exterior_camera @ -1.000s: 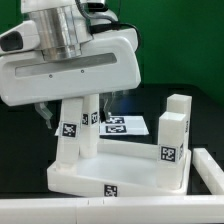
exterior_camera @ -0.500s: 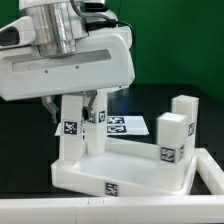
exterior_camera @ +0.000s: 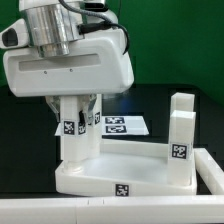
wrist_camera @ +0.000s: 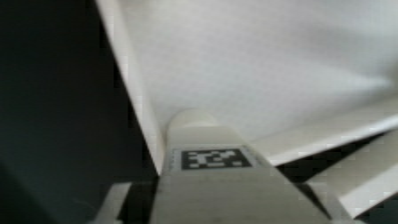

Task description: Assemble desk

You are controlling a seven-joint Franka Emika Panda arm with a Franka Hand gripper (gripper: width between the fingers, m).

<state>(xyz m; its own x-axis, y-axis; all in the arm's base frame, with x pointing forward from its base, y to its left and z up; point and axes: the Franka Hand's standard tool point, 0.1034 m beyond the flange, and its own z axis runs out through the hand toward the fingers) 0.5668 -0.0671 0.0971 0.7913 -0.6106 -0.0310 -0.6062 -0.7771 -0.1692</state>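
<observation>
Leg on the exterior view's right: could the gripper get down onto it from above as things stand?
Probably yes. That leg stands upright on the tabletop with nothing over its top. The gripper, visible below the robot body, sits over the other leg.

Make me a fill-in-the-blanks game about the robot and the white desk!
1. The tabletop is the colour ____.
2. The legs standing in it point ____.
3. Each small tag is black and ____.
4. Behind the desk, the marker board lies ____ on the table.

Missing words: white; up; white; flat
</observation>
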